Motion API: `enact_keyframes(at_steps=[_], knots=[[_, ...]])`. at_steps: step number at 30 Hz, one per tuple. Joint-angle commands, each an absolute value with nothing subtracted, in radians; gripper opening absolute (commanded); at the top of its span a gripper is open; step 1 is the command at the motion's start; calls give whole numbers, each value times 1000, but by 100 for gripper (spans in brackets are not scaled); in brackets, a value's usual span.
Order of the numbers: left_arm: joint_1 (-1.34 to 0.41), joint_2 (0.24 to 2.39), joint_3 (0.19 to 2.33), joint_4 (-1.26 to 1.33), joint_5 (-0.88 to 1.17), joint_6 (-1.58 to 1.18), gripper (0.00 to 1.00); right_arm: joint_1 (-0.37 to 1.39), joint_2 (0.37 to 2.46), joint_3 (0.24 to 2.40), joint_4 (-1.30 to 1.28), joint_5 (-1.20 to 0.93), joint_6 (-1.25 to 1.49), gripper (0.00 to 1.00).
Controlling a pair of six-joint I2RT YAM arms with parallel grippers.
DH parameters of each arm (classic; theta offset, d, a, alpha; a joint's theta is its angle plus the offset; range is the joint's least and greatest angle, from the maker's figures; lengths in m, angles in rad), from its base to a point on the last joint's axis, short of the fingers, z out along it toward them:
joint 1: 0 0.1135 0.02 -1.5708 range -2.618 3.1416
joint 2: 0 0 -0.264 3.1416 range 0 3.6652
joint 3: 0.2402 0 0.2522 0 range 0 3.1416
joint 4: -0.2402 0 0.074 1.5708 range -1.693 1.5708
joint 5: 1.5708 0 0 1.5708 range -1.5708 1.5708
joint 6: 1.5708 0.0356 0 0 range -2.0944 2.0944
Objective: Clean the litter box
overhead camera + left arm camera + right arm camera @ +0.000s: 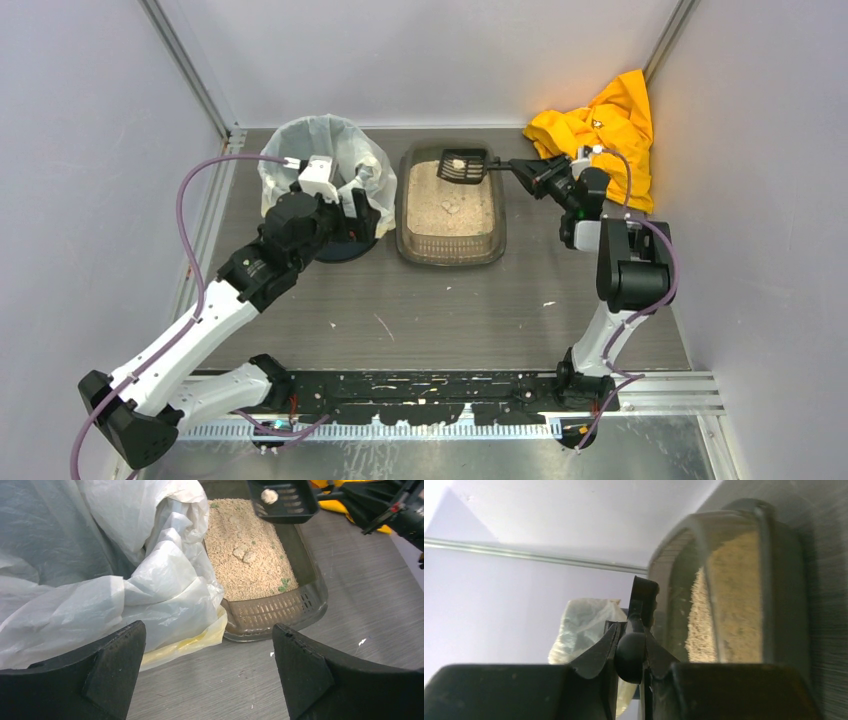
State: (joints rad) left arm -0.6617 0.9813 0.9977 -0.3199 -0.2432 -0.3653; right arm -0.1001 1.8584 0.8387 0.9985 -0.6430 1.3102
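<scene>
The litter box lies mid-table, filled with beige granules and a few pale clumps. Over its far end hangs a black slotted scoop carrying one pale clump. My right gripper is shut on the scoop's handle, reaching in from the box's right side. My left gripper stands open and holds nothing, high over the table between the bin and the box's near left corner.
A round bin lined with a white plastic bag stands just left of the box. A crumpled yellow cloth lies at the back right corner. Enclosure walls close in on both sides and the back.
</scene>
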Motion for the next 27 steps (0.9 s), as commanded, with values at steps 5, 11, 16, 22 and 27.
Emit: enact_keyframes(at_steps=[5,11,16,22,27], knots=[[-662,893,1084,-453,-490,-486,100,-43,1578,1010,622,-648,1173,1],[-662,706,1100,-536,-739,-517,100,44,1560,1190,464,-640,1165,1],[-662,563,1073,-537,-803,-494,100,167,1607,1374,312,-607,1087,1],[-661,501,1050,-573,-810,-470,100,294,1738,1604,222,-610,1033,1],[-662,471,1043,-588,-799,-454,98,386,1817,1764,75,-597,850,1]])
